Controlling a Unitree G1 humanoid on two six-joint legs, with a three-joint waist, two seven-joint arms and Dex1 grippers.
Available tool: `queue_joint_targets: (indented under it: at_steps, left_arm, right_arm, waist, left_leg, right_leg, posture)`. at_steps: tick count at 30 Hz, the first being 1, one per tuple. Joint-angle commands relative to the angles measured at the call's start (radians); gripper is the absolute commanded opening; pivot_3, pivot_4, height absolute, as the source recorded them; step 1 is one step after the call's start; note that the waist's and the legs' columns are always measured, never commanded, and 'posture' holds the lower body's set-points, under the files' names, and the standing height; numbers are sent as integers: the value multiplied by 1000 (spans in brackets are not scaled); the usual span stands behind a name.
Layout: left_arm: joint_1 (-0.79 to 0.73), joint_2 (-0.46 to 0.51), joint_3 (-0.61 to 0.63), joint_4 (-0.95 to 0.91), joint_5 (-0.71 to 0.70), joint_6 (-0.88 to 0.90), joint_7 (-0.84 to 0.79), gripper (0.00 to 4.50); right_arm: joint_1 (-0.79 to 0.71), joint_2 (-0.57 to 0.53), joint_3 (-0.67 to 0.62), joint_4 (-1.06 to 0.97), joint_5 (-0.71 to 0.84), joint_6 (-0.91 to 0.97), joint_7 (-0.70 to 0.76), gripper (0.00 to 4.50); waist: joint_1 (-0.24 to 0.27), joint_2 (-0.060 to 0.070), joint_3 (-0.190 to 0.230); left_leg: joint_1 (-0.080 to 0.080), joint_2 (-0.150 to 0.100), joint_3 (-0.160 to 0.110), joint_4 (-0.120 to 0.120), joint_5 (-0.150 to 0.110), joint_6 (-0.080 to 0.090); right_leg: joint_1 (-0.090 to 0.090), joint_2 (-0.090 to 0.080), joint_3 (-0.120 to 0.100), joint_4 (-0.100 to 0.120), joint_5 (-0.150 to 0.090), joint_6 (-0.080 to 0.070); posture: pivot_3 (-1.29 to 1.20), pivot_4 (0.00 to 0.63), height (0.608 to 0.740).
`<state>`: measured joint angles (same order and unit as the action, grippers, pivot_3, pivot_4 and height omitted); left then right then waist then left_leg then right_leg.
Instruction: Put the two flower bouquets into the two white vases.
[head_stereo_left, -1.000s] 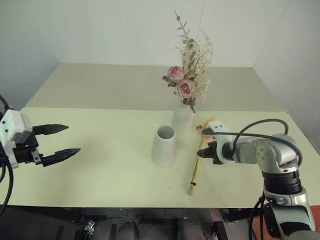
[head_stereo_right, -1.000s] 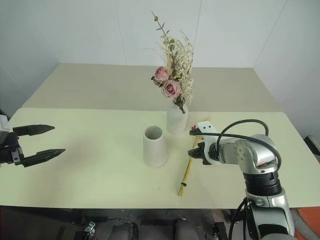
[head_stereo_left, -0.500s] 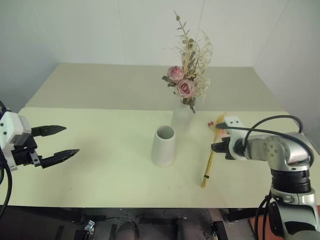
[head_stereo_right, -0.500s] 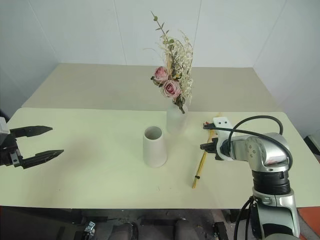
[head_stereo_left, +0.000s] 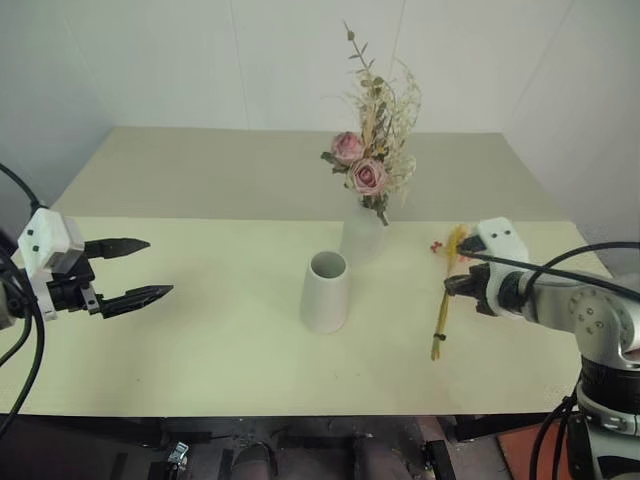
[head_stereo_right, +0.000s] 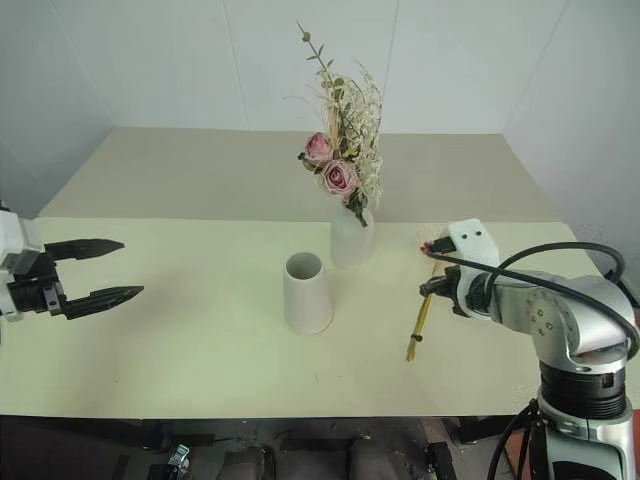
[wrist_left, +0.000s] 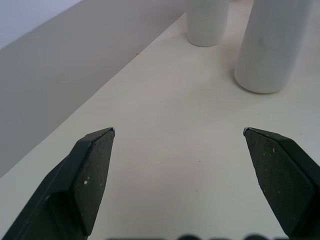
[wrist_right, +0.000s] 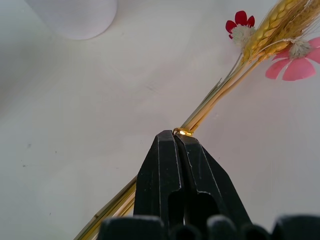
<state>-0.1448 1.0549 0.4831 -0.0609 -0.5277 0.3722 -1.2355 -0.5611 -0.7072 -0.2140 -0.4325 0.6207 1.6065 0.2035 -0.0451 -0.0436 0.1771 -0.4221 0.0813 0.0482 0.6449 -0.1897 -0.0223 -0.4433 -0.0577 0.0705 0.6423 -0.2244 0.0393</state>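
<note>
A robot with silver arms and black pointy fingers

The right arm (head_stereo_right: 560, 320) is round, shiny and silver-grey, with a white block by the wrist and black cables looping over it. The left gripper (head_stereo_left: 128, 270) has two long black fingers that end in sharp points, on a white boxy wrist with small dark dots and a black cable.

Wheat bundle (wrist_right: 215, 100): stalks hidden behind right end effector (wrist_right: 182, 137) where clamped; heads cut by frame edge. Cone vase (wrist_left: 272, 45) and bottle vase (wrist_left: 206, 22): tops cropped.
</note>
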Motion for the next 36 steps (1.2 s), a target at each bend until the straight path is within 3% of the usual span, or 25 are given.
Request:
queue_joint_targets:
  at_steps: [1, 5, 9, 15, 26, 29, 36]
  left_arm:
    - [-19, 20, -1, 0, 6, -22, -2, 4500]
    - [-30, 18, -14, 6, 13, -26, -3, 4500]
    - [-23, 19, -8, -3, 11, -22, 0, 4500]
    - [9, 21, 17, -17, 14, -17, 5, 4500]
    - [-11, 20, -4, -7, 16, -26, 11, 4500]
    - [-16, 19, -7, -7, 16, -25, 12, 4500]
    - [-24, 25, -13, 0, 22, -26, 11, 4500]
  right_arm:
    - [51, -16, -25, -20, 38, 8, 7, 20]
    - [133, -61, 79, -52, -1, -43, 37, 20]
    - [141, -59, 97, -39, -20, -55, 52, 964]
    - [120, -29, 54, -3, -62, 8, 27, 2964]
    - [112, -1, 24, 47, -35, 8, 28, 2964]
    - [117, 19, 17, 66, -24, 8, 15, 2405]
    - [101, 56, -18, 88, -82, 8, -54, 13]
  waist:
    - [3, 0, 0]
    - [2, 0, 0]
    - [-4, 0, 0]
    - [0, 0, 0]
    - [2, 0, 0]
    - [2, 0, 0]
    - [0, -1, -1]
  left_leg:
    - [0, 0, 0, 0, 0, 0]
    - [0, 0, 0, 0, 0, 0]
    - [0, 0, 0, 0, 0, 0]
    - [0, 0, 0, 0, 0, 0]
    - [0, 0, 0, 0, 0, 0]
    - [0, 0, 0, 0, 0, 0]
    - [1, 0, 0, 0, 0, 0]
  right_leg:
    - [0, 0, 0, 0, 0, 0]
    - [0, 0, 0, 0, 0, 0]
    - [0, 0, 0, 0, 0, 1]
    - [0, 0, 0, 0, -1, 1]
    - [0, 0, 0, 0, -1, 1]
    - [0, 0, 0, 0, 0, 1]
    - [1, 0, 0, 0, 0, 1]
  posture:
    - [0, 150, 740]
    - [0, 150, 740]
    - [0, 150, 740]
    - [0, 150, 740]
    - [0, 150, 740]
    - [0, 150, 740]
    - [0, 150, 740]
